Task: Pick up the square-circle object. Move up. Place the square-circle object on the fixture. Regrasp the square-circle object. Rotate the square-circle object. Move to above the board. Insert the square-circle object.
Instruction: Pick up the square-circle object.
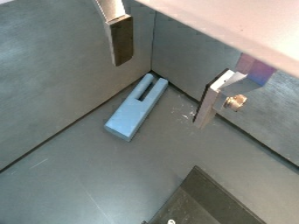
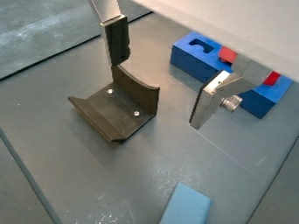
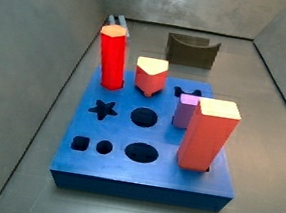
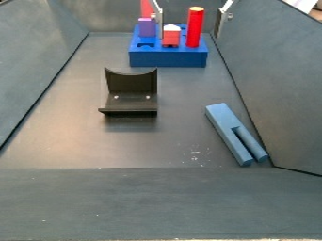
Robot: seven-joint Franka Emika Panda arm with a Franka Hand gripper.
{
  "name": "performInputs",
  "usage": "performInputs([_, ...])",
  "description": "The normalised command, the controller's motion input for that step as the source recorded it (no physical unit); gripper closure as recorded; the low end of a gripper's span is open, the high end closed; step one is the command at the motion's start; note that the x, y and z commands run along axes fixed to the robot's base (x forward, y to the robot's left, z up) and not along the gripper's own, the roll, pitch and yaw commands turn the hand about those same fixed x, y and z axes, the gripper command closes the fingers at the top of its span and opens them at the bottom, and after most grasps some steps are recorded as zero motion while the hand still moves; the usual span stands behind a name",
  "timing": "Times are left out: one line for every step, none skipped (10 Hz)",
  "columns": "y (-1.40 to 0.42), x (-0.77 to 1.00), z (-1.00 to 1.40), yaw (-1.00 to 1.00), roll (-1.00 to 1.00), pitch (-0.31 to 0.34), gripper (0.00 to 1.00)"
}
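The square-circle object is a grey-blue bar with two prongs. It lies flat on the floor against a wall, also in a side view, and only its tip shows behind the red peg. My gripper hangs open well above it, with nothing between the silver fingers. The dark fixture with its curved notch stands apart on the floor, below the gripper in that wrist view. The blue board carries its pegs.
On the board stand a red peg, a salmon block, a small purple peg and a short red peg. Grey walls close in the floor on all sides. The fixture sits between board and bar.
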Motion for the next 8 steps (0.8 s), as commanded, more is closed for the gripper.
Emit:
performInputs([0.17,0.05,-0.21,0.26,0.05,0.02,0.0])
performInputs([0.3,-0.19,-0.67,0.75,0.15,-0.107,0.0])
performInputs([0.33,-0.27,-0.84,0.79,0.07,-0.2,0.0])
performInputs([0.31,-0.27,-0.87,0.81,0.06,-0.204,0.0])
performInputs([0.27,-0.25,-0.88,0.84,0.06,-0.199,0.0])
performInputs([0.26,-0.25,-0.88,0.85,0.06,-0.196,0.0])
performInputs([0.12,-0.35,-0.97,0.84,0.05,-0.136,0.0])
performInputs([-0.24,-0.59,-0.89,0.44,0.0,-0.157,0.0])
